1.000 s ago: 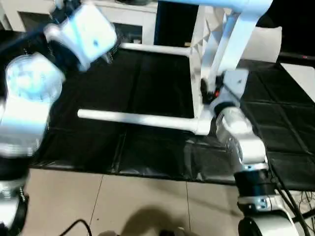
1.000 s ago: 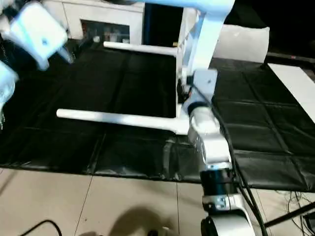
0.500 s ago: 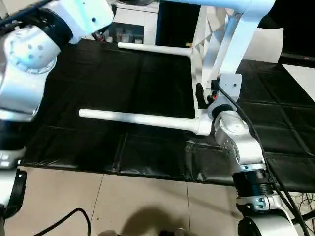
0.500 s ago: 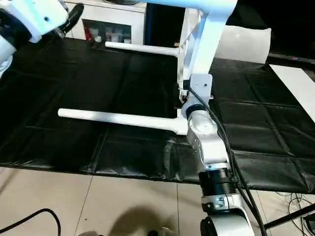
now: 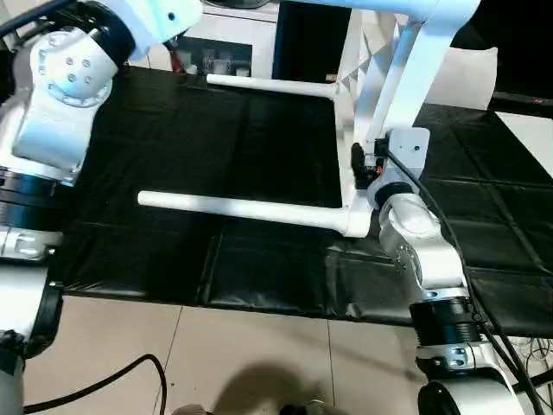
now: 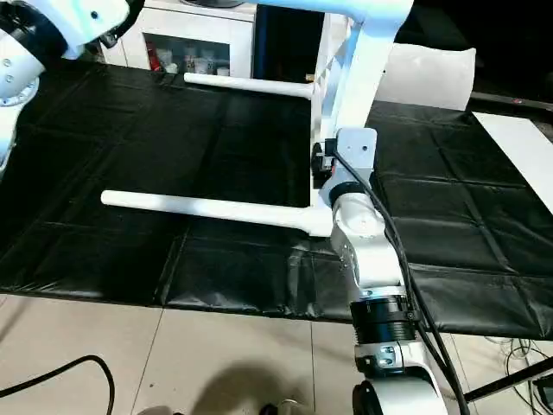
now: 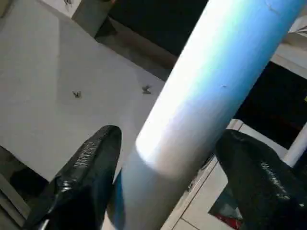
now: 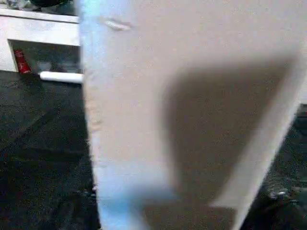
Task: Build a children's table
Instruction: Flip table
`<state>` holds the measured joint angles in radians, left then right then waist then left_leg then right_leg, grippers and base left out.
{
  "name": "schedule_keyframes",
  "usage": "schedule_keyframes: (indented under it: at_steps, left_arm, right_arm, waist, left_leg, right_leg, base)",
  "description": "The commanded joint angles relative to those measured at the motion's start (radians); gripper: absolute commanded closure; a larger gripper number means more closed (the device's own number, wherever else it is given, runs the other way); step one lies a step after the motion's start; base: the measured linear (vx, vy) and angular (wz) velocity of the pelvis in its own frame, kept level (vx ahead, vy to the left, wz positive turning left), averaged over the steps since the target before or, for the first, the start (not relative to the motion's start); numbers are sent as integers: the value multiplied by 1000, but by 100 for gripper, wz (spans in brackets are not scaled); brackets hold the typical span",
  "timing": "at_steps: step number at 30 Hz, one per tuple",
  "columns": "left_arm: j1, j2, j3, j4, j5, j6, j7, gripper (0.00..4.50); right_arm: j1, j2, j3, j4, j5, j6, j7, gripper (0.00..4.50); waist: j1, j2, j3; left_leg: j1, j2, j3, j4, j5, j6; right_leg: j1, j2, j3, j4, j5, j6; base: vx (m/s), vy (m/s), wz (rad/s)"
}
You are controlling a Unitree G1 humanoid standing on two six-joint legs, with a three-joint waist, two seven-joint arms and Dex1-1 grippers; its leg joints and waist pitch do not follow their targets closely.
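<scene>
the tabletop (image 5: 350,130) stands on its long edge on a black mat (image 5: 216,147), its ribbed underside facing the robot's left. this upright tabletop is the landmark for everything else.

two white legs are plugged into it and stick out level toward the robot's left: the near leg (image 5: 242,209) leaves the tabletop's lower near corner socket and runs just above the mat, and the far leg (image 5: 268,85) leaves the far lower corner, parallel to the first. the tabletop's near edge rises slanting up to the top of the head views, where a third leg (image 5: 389,7) runs out to the left from the upper near corner.

the right gripper (image 5: 361,169) sits at the tabletop's near edge, close above the near leg's socket, low on that slanting edge; white plastic stands right before its wrist camera. whether its fingers are spread or pinching i cannot tell.

the left gripper (image 7: 165,187) is raised well to the left of the tabletop and above it. its two black fingers (image 7: 88,167) stand spread, one on each side of a white tube (image 7: 206,91), with a gap showing on both sides.

a white cabinet (image 6: 194,43) stands behind the far leg, beyond the mat. a flat white sheet (image 6: 527,151) lies on the mat on the tabletop's other side.
</scene>
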<state>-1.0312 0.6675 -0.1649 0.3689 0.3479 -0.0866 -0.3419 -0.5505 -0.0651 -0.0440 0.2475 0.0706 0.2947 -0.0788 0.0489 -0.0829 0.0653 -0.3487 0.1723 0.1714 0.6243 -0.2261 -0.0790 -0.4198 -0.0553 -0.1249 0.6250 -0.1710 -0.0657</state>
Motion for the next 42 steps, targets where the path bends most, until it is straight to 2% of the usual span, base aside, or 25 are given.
schedule_keyframes:
  at_steps: [1, 4, 7, 9, 15, 19, 21, 23, 24, 25, 26, 27, 28, 29, 30, 31, 32, 33, 34, 35, 37, 38, 39, 40, 42]
  left_arm:
    - [-22, -8, -9, 18, 5, -17, -2, 127]
    - [-29, -8, -4, 34, 8, -30, 1, 166]
    - [-34, -4, 1, 43, 12, -39, 1, 171]
    - [-36, -3, 1, 49, 10, -46, -5, 199]
    - [-35, 1, 10, 63, -11, -53, -33, 216]
    - [-8, -12, 44, 45, -64, -26, -64, 223]
    - [22, -16, 67, 23, -99, 1, -85, 226]
    - [65, -18, 105, 0, -143, 42, -106, 226]
    - [85, -22, 124, -13, -167, 67, -113, 227]
    - [88, -23, 127, -16, -171, 70, -115, 229]
    - [111, -26, 147, -36, -194, 99, -123, 232]
    - [166, -41, 191, -92, -244, 172, -134, 234]
    - [166, -41, 191, -92, -244, 172, -134, 236]
    - [193, -54, 213, -123, -266, 211, -134, 238]
    - [193, -54, 213, -123, -266, 211, -134, 238]
    - [243, -88, 251, -180, -311, 282, -124, 239]
    - [291, -119, 278, -234, -343, 342, -110, 245]
    - [312, -135, 288, -257, -360, 368, -104, 248]
    - [327, -152, 297, -277, -375, 392, -96, 249]
    - [348, -186, 315, -302, -400, 429, -67, 250]
    - [356, -198, 319, -309, -404, 440, -56, 251]
    - [362, -204, 320, -317, -405, 451, -50, 252]
    - [365, -222, 334, -323, -419, 468, -35, 252]
    - [367, -243, 352, -326, -437, 484, -17, 252]
    - [370, -271, 379, -335, -455, 518, 2, 252]
  right_arm:
    - [-19, -3, 4, -7, -1, -23, 18, 192]
    - [-23, -2, 6, -4, -5, -30, 22, 219]
    - [-27, -10, 18, -5, -20, -43, 31, 232]
    - [-28, -17, 25, -15, -28, -45, 36, 244]
    - [-63, -75, 36, -51, -52, -51, 80, 253]
    - [-116, -125, 15, -86, -32, -35, 131, 253]
    - [-160, -162, 5, -108, -7, -41, 192, 253]
    - [-235, -231, -5, -127, 37, -28, 296, 253]
    - [-264, -264, -2, -125, 44, -24, 338, 253]
    - [-269, -269, -1, -125, 45, -23, 344, 253]
    - [-299, -305, 7, -117, 45, -20, 389, 253]
    - [-362, -367, 16, -93, 41, -13, 464, 253]
    - [-362, -367, 16, -93, 41, -13, 464, 253]
    - [-390, -387, 14, -78, 40, -6, 487, 253]
    - [-390, -387, 14, -78, 40, -6, 487, 253]
    - [-435, -416, 18, -50, 38, 6, 524, 253]
    - [-472, -438, 28, -27, 36, 13, 557, 253]
    - [-487, -446, 34, -18, 35, 14, 574, 253]
    - [-498, -449, 38, -10, 39, 15, 589, 219]
    - [-519, -439, 34, 12, 53, 14, 600, 185]
    - [-526, -434, 35, 22, 57, 7, 604, 185]
    - [-531, -433, 36, 30, 59, 2, 609, 178]
    - [-535, -429, 38, 40, 60, -10, 614, 162]
    - [-538, -422, 41, 50, 60, -30, 619, 150]
    - [-544, -414, 50, 65, 59, -72, 642, 140]
  waist:
    - [7, 20, -75]
    - [8, 20, -75]
    - [8, 20, -75]
    - [9, 22, -75]
    - [11, 21, -74]
    - [13, 17, -76]
    - [14, 18, -79]
    - [16, 26, -82]
    - [13, 23, -81]
    - [15, 28, -80]
    - [15, 23, -79]
    - [17, 26, -78]
    - [16, 25, -79]
    - [18, 21, -75]
    - [18, 23, -76]
    - [20, 21, -75]
    - [18, 16, -76]
    - [19, 15, -72]
    - [21, 18, -70]
    - [27, 17, -69]
    - [28, 18, -61]
    - [31, 20, -59]
    - [33, 22, -61]
    - [30, 14, -61]
    - [27, 23, -58]
  left_leg:
    - [-3, 57, -25, -71, -45, -26]
    - [-4, 56, -25, -71, -47, -26]
    - [-3, 58, -26, -72, -40, -26]
    - [-3, 58, -25, -71, -41, -26]
    - [-3, 56, -24, -70, -39, -21]
    - [-12, 50, -21, -65, -2, -4]
    - [-18, 46, -19, -61, 25, 11]
    - [-21, 42, -16, -56, 52, 30]
    - [-24, 41, -16, -56, 50, 33]
    - [-22, 42, -15, -56, 46, 36]
    - [-23, 39, -13, -54, 36, 44]
    - [-22, 40, -13, -55, 28, 48]
    - [-23, 42, -13, -54, 25, 43]
    - [-21, 38, -8, -52, 15, 62]
    - [-24, 39, -10, -53, 16, 60]
    - [-21, 38, -8, -52, 14, 65]
    - [-24, 41, -9, -52, 16, 62]
    - [-22, 41, -7, -51, 4, 68]
    - [-21, 40, -7, -51, -5, 73]
    - [-14, 40, -6, -51, -34, 76]
    - [-9, 41, -6, -54, -73, 73]
    - [8, 42, -7, -54, -119, 60]
    - [19, 47, -11, -57, -140, 50]
    - [16, 49, -14, -59, -145, 47]
    - [35, 56, -20, -62, -213, 34]
  right_leg:
    - [78, -106, 87, -68, -205, -63]
    - [78, -107, 87, -70, -214, -58]
    - [78, -107, 87, -68, -200, -60]
    - [78, -108, 88, -67, -202, -64]
    - [78, -107, 88, -68, -213, -62]
    - [86, -105, 89, -59, -178, -71]
    - [87, -104, 89, -54, -143, -76]
    - [84, -95, 88, -47, -77, -89]
    - [86, -94, 87, -47, -74, -92]
    - [85, -94, 86, -48, -76, -96]
    - [84, -92, 85, -52, -94, -97]
    - [83, -93, 84, -55, -122, -100]
    - [86, -94, 83, -49, -126, -103]
    - [78, -88, 82, -61, -169, -93]
    - [81, -89, 82, -56, -174, -94]
    - [78, -88, 81, -61, -188, -90]
    - [83, -90, 79, -56, -201, -91]
    - [76, -89, 77, -64, -236, -89]
    - [74, -87, 76, -70, -262, -81]
    - [67, -84, 74, -80, -330, -50]
    - [59, -83, 69, -95, -403, -24]
    - [50, -84, 63, -110, -482, 4]
    - [50, -85, 61, -114, -491, 7]
    - [53, -86, 60, -113, -483, 7]
    - [47, -91, 51, -124, -511, 3]
  base:
    - [0, 0, 0]
    - [0, 0, 0]
    - [0, 0, 0]
    - [0, 0, 0]
    - [0, 0, 0]
    - [0, 0, 0]
    - [0, 0, 0]
    - [0, 0, 0]
    - [0, 0, 0]
    - [0, 0, 0]
    - [0, 0, 0]
    - [0, 0, 0]
    - [0, 0, 0]
    - [0, 0, 0]
    - [0, 0, 0]
    - [0, 0, 0]
    - [0, 0, 0]
    - [0, 0, 0]
    - [0, 0, 0]
    - [0, 0, 0]
    - [0, 0, 0]
    - [0, 0, 0]
    - [0, 0, 0]
    - [0, 0, 0]
    - [0, 0, 0]
